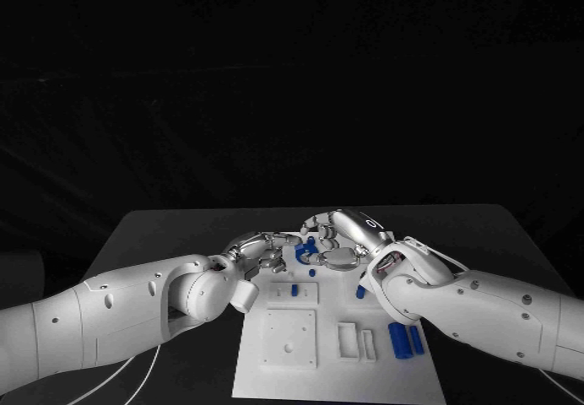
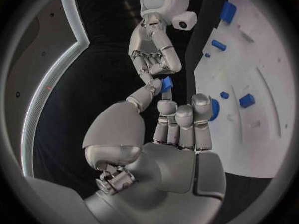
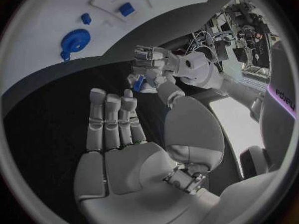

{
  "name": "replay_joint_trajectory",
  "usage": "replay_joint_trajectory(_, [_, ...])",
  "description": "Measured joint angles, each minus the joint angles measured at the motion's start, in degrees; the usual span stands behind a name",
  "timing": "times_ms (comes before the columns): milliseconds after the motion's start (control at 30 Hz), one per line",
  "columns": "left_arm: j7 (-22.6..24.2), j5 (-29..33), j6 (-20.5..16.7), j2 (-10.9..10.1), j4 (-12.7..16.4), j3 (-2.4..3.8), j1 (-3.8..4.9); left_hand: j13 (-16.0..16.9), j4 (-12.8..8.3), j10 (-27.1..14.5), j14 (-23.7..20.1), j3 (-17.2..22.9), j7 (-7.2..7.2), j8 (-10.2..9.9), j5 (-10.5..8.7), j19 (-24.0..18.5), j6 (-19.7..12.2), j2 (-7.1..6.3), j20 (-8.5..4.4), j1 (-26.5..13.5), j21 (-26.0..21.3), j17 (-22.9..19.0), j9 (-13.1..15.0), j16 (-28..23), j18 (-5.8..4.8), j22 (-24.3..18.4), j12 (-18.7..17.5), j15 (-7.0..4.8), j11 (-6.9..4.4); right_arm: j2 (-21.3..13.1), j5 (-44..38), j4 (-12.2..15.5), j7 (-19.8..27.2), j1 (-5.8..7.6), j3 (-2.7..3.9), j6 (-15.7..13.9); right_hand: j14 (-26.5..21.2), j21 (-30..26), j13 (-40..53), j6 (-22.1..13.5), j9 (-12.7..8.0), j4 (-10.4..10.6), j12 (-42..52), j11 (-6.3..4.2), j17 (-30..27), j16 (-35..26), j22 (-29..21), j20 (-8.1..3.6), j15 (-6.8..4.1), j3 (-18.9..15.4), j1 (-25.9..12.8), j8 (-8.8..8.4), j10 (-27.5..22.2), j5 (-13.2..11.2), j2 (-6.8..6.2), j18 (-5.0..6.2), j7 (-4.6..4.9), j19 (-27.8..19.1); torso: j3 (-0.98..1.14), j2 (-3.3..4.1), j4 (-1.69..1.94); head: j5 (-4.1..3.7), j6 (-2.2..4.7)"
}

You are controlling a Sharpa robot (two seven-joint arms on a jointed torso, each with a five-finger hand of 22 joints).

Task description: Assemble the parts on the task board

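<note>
Left hand (image 1: 256, 251), silver and segmented, sits over the far end of the task board (image 1: 274, 371), a flat white plate with rectangular recesses. Left wrist view: its thumb and a fingertip of the right hand (image 1: 335, 240) both touch a small blue block (image 2: 166, 83); the left hand actually holds it. Right wrist view: right-hand fingers extended, apart, palm bare, block against the left fingers. Head view adds two blue cylindrical parts (image 1: 407, 339) lying side by side at the board's right edge. Right wrist view adds a round blue disc (image 3: 74, 40) on the board.
</note>
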Motion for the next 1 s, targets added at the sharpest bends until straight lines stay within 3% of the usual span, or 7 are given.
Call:
replay_joint_trajectory(367, [1.3,1.6,-2.6,0.1,0.6,0.0,0.0,0.0,-0.1,0.1,0.3,-0.1,-0.11,0.0,0.25,0.0,0.1,0.01,0.0,0.0,0.0,-0.1,0.0,0.0,0.08,0.0,-0.2,-0.12,-0.09,0.1,-3.2,0.2,-4.6,-0.1,0.02,-4.4,-0.4,-0.2,-0.8,1.3,1.0,0.1,0.0,-0.05,-0.7,0.0,-0.6,0.7,0.06,-5.3,0.7,0.59,-0.4,-3.2,-1.13,0.04,-0.81,-0.5,-0.05,0.01,0.07,-0.06,-0.1])
replay_joint_trajectory(567, [2.0,3.1,-4.4,0.2,1.2,0.0,-0.01,-0.1,-0.1,0.6,0.5,-0.1,-0.29,0.0,0.26,0.0,0.3,0.13,-0.03,-0.2,0.0,-0.1,0.0,0.0,0.08,0.0,-0.2,-0.34,-0.15,1.4,-6.2,-0.4,-8.1,-0.82,0.0,-5.4,-0.3,-0.2,-1.1,3.8,3.1,0.2,0.4,-1.23,-0.9,0.6,-0.9,0.7,-0.09,-7.3,-0.1,2.8,-0.1,-4.2,-1.96,0.56,-1.83,-0.2,-0.04,0.02,0.03,0.05,0.03])
replay_joint_trajectory(667, [2.3,3.7,-5.2,0.3,1.6,0.0,-0.01,-0.1,-0.1,0.6,0.6,-0.1,-0.29,0.0,0.5,0.2,0.3,0.13,-0.22,-0.2,0.0,-0.2,0.0,0.0,0.04,0.0,-0.3,-0.37,-0.15,1.6,-7.7,-0.4,-9.9,-0.97,-0.01,-5.9,0.5,-0.2,-1.3,5.3,7.2,0.3,0.8,-2.42,-1.3,1.2,-1.2,0.06,-0.86,-8.3,-0.6,5.54,0.4,-4.5,-2.4,1.0,-2.93,1.0,-0.03,0.02,0.03,0.06,0.09])
replay_joint_trajectory(800, [2.7,4.4,-6.1,0.4,1.7,0.0,-0.01,-0.2,0.1,0.7,0.7,0.0,-0.29,0.0,0.51,0.2,0.3,0.06,-0.22,-0.3,0.0,-0.2,0.0,0.0,0.02,0.0,-0.4,-0.32,-0.34,1.8,-9.3,-0.4,-11.9,-0.99,0.0,-6.5,1.5,0.1,-1.8,5.2,22.8,0.3,1.5,-4.66,-2.0,2.1,-1.7,-1.19,-1.84,-9.7,-1.4,13.93,1.2,-4.9,-2.7,1.08,-4.8,2.7,-0.01,0.03,0.1,0.08,0.1])
replay_joint_trajectory(833, [2.7,4.5,-6.3,0.4,1.8,0.0,-0.01,-0.2,0.2,0.8,0.7,0.0,-0.29,0.0,0.56,0.2,0.3,0.06,-0.22,-0.3,0.0,-0.2,0.0,0.0,0.02,0.0,-0.4,-0.32,-0.36,1.8,-9.6,-0.3,-12.2,-1.0,0.0,-6.6,1.7,0.3,-1.9,5.3,25.6,0.3,1.8,-4.97,-2.1,2.3,-1.8,-1.48,-2.07,-9.7,-1.6,15.06,1.3,-5.3,-2.83,1.1,-5.18,3.0,-0.02,0.03,0.1,0.09,0.1])
replay_joint_trajectory(900, [2.9,4.8,-6.8,0.4,1.8,0.0,-0.01,-0.2,0.2,0.8,0.8,0.0,-0.29,0.0,0.78,0.2,0.3,0.06,-0.22,-0.3,0.0,-0.2,0.0,0.0,0.01,0.0,-0.4,-0.43,-0.36,2.0,-10.4,-0.3,-13.1,-1.05,0.01,-7.0,2.0,0.7,-1.9,5.7,29.1,0.3,2.0,-5.53,-2.3,2.5,-1.8,-1.73,-2.41,-9.7,-1.8,16.01,1.9,-5.4,-2.84,1.45,-5.69,3.6,-0.03,0.04,0.1,0.14,0.1])
replay_joint_trajectory(1000, [3.0,5.1,-7.3,0.5,1.9,0.0,-0.01,-0.2,0.2,0.9,0.9,0.0,-0.29,0.0,0.79,0.2,0.3,0.03,-0.22,-0.3,0.0,-0.3,0.0,0.0,0.0,0.0,-0.4,-0.43,-0.27,2.4,-11.6,-0.3,-14.3,-1.12,0.02,-7.5,3.1,1.5,-1.8,7.0,32.0,0.3,2.9,-6.17,-2.4,3.2,-1.8,-2.23,-3.09,-9.7,-2.6,16.56,3.1,-5.4,-2.83,1.53,-6.54,4.9,-0.02,0.05,0.1,0.19,0.11])
